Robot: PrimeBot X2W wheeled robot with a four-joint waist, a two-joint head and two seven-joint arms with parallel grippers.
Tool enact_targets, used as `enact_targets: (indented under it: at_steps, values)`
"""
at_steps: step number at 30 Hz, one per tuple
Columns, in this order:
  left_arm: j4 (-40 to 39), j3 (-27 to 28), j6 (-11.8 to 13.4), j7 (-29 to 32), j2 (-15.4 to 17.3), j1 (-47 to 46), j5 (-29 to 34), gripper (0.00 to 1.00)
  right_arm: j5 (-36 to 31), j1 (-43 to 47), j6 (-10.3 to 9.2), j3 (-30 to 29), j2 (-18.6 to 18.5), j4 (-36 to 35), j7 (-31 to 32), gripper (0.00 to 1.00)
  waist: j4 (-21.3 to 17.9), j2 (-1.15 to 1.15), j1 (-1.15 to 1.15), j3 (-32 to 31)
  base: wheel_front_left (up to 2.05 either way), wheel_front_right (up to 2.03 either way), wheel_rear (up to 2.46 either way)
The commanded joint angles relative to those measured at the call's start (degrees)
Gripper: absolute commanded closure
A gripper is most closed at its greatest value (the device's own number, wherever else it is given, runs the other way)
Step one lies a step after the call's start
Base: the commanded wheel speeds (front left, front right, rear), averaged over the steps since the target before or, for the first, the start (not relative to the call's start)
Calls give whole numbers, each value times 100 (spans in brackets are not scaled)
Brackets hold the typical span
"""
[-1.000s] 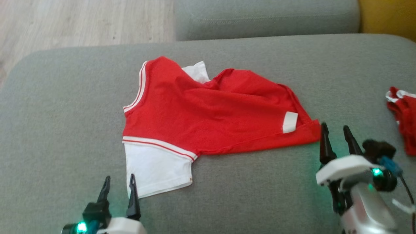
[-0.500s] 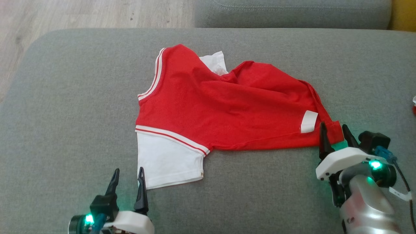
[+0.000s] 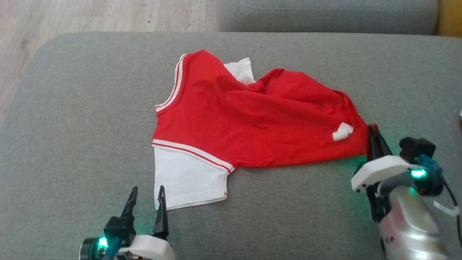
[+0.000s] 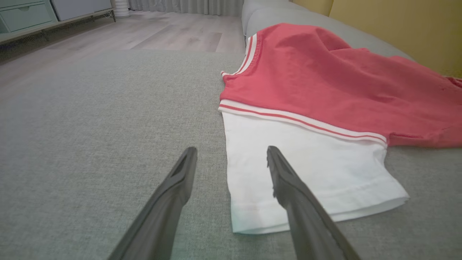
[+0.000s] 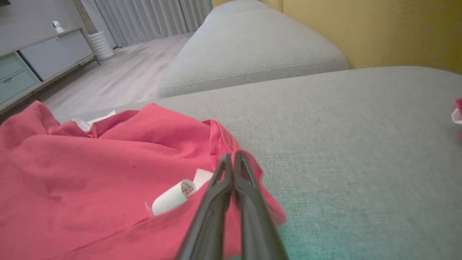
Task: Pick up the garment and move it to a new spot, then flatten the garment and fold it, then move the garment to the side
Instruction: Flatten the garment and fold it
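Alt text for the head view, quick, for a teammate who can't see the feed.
The right pincer is shut on the right-hand corner of a red shirt lying rumpled on a grey sofa cushion, next to a white label. The left pincer is open at the near corner of the shirt's white sleeve.

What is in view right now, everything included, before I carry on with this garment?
garment: one, red with white sleeves, rumpled on the near cushion
label: one, white, curled, near the garment's right corner
red cloth: one, red and white, far right of the cushion, cut off
near cushion: one, grey, under the garment
far cushion: one, grey, beyond it
floor: pale wood, beyond the sofa
sofa backrest: yellow, along the cushions
cabinet: one, green and grey drawers, across the floor
curtains: grey, beside the cabinet
left hand: open, at the white sleeve's lower corner
right hand: shut on the garment's right corner
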Motion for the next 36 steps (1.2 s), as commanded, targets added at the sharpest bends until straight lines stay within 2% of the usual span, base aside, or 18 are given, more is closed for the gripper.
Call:
enact_targets:
  at_steps: [1,4,8,9,10,11,17,23,27,36]
  values:
    - [-142,168,4,-56,8,-173,-59,0,-36,-122,-4,179,-25,-209,-34,100,-23,0,0,-45,0,0,0]
    - [-114,166,23,-56,8,-39,-93,0,-36,228,-4,447,-25,-888,-34,100,-119,0,0,-290,0,0,0]
    - [-92,224,42,-56,8,116,-96,0,-33,731,-4,726,-32,-1448,-34,100,-240,0,0,-532,0,0,0]
    - [-87,248,52,-56,8,166,-96,0,-1,929,-4,788,-55,-1588,-34,88,-285,0,0,-586,0,0,0]
    - [-83,273,63,-56,8,206,-97,0,31,1128,-4,816,-91,-1704,-34,40,-329,0,0,-629,0,0,0]
    - [-77,301,73,-56,8,243,-97,0,54,1321,-4,815,-131,-1818,-34,0,-375,0,0,-676,0,0,0]
    - [-44,507,133,-56,8,473,-3,0,131,2201,-4,386,-201,-2176,-34,0,-617,0,0,-865,0,0,0]
    - [-99,713,209,-56,8,578,250,0,50,2204,-4,201,-96,-2628,-34,0,-702,0,0,-920,0,0,0]
    - [-161,829,183,-56,11,580,465,0,6,2064,-4,452,-43,-2669,-34,0,-665,0,0,-936,0,0,0]
    - [-182,893,36,-56,45,512,820,0,228,1666,-4,1246,-27,-2188,-34,0,-533,0,0,-944,0,0,0]
